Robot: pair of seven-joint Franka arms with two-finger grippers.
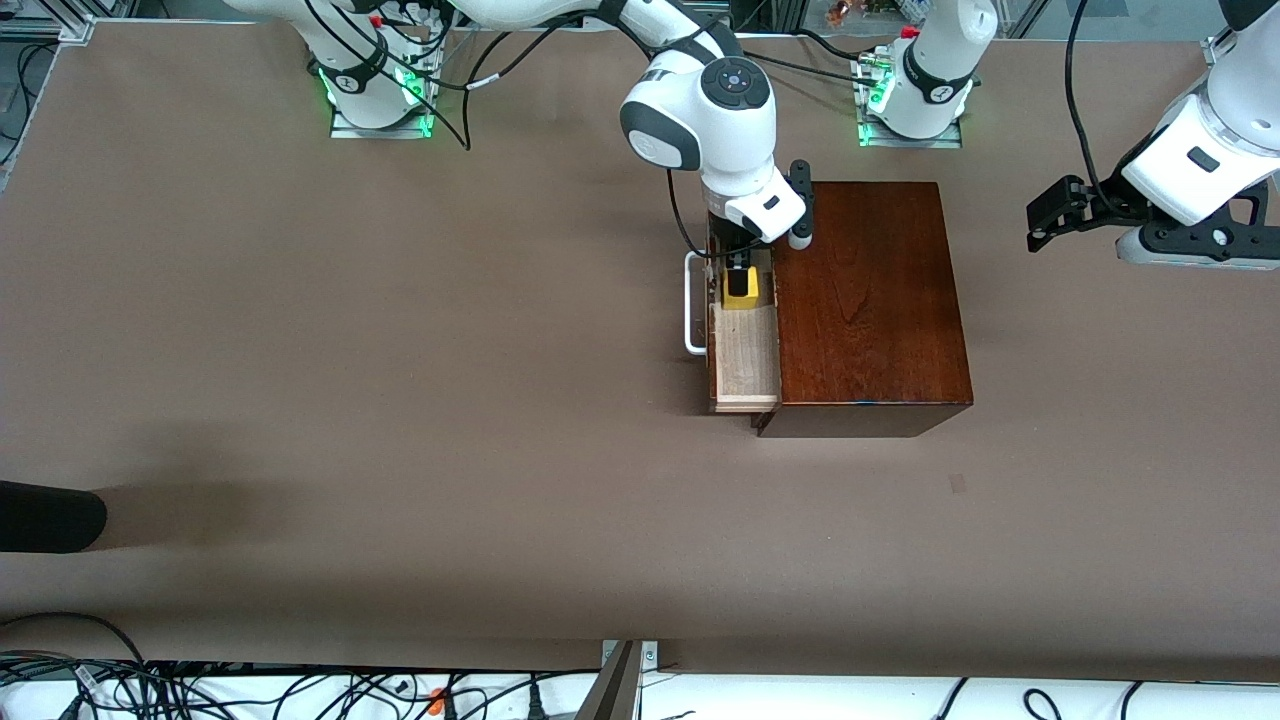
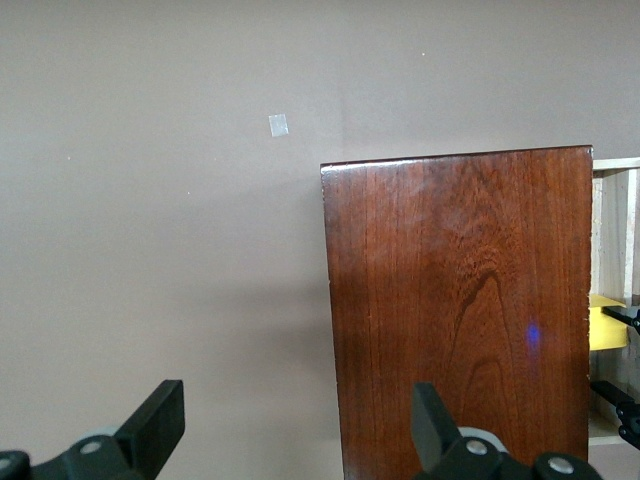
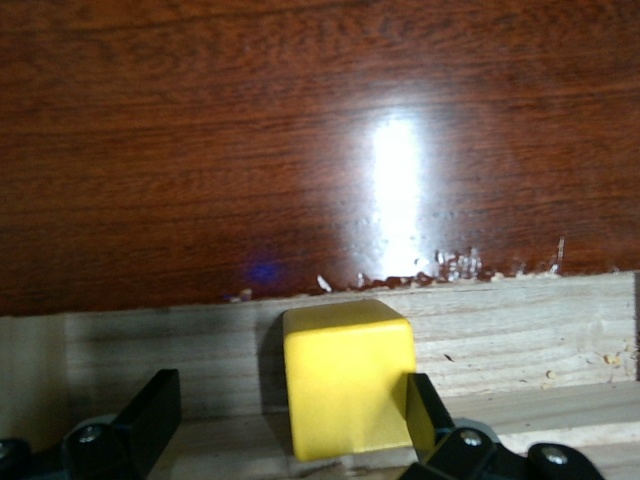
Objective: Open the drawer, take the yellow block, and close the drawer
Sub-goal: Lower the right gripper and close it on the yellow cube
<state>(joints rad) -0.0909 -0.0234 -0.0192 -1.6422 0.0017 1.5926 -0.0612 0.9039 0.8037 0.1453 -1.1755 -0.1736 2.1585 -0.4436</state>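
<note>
The yellow block point(image 1: 741, 296) lies in the open drawer point(image 1: 745, 368); your right gripper point(image 1: 738, 276) is down around it, fingers apart, one touching it. Your left gripper point(image 1: 1045, 218) waits open over the table point(image 1: 300, 350).

The block point(image 1: 740, 297) sits in the open drawer point(image 1: 745, 365), which sticks out of the box point(image 1: 870, 300) toward the right arm's end of the table point(image 1: 400, 400).

Bright, even overhead light; a white glare streak on the wooden box point(image 3: 400, 190), soft shadows on the table point(image 1: 300, 400).
</note>
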